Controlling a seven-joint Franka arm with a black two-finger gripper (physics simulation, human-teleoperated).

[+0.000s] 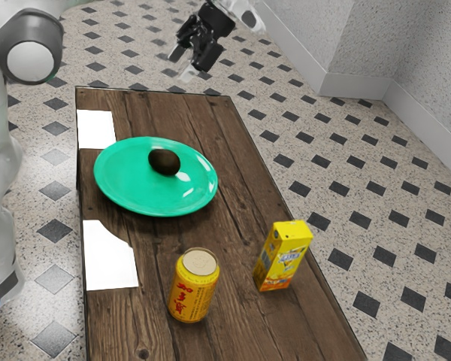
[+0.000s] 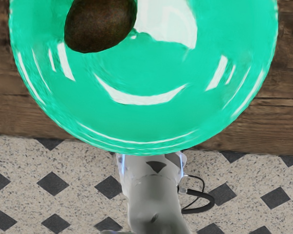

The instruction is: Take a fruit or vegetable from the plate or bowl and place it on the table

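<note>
Avocado (image 1: 164, 162) lay on the green plate (image 1: 135, 189), the only food there, so I judged the task at its start, with the grasp, the lift and the setting down on the table (image 1: 237, 323) all left to do. My gripper (image 1: 180, 65) hung empty, its fingers spread. Apart from the plate stood the can (image 1: 193, 292) and the carton (image 1: 284, 257), their contents hidden.

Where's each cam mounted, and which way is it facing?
Exterior view: beside the arm, above table height, looking obliquely down across the table; arm at left, gripper at top.
Wrist view: on the hand, looking down at the green plate and past the table edge to the floor; the robot's pale lower body shows.
Shared: plate, dark fruit, table, floor.
</note>
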